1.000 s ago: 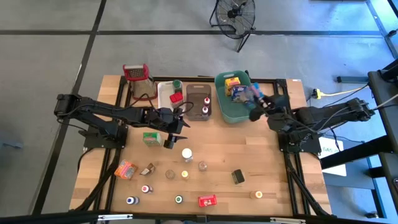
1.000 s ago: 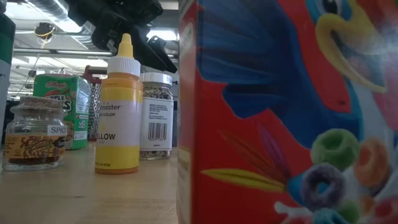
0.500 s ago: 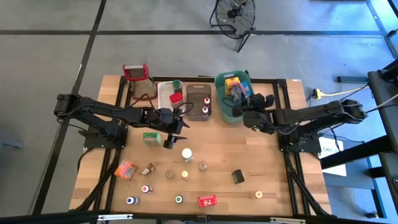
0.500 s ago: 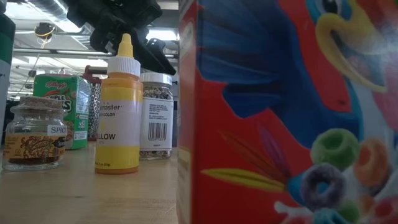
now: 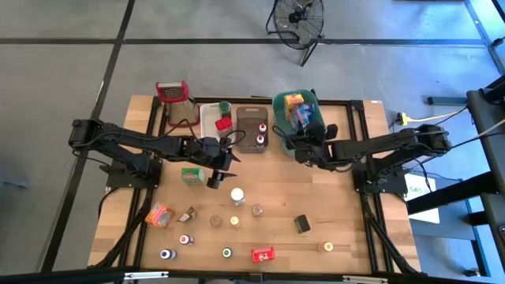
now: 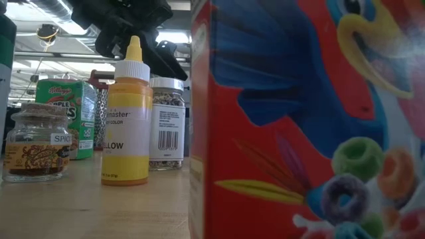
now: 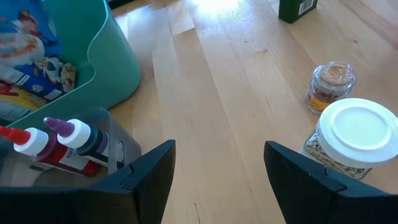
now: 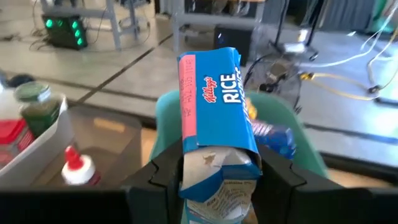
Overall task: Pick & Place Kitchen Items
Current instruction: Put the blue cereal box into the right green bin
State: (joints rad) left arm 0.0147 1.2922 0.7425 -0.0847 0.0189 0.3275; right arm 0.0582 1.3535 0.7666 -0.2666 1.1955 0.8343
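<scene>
1. Between the right gripper's [image 8: 217, 177] dark fingers sits a blue Rice Krispies box [image 8: 214, 124], clamped at its crumpled lower end, upright, just in front of the teal bin [image 8: 283, 121].
2. Seen from above, that gripper [image 5: 302, 146] hovers at the bin's near rim [image 5: 278, 118], beside the brown bin [image 5: 251, 118] holding sauce bottles.
3. My read: this is the carry-to-drop step. Best get the box fully over the bin's hollow before letting go, since packets already fill part of it.
4. Thin printed cardboard, dented where squeezed; it will likely flex, so a gentle release suits it.
5. Over at mid-table, the left gripper [image 7: 214, 177] waits with fingers apart, nothing held, a white-capped jar [image 7: 348, 140] and a small spice jar [image 7: 328, 85] ahead on the smooth wooden table [image 7: 230, 87].
</scene>
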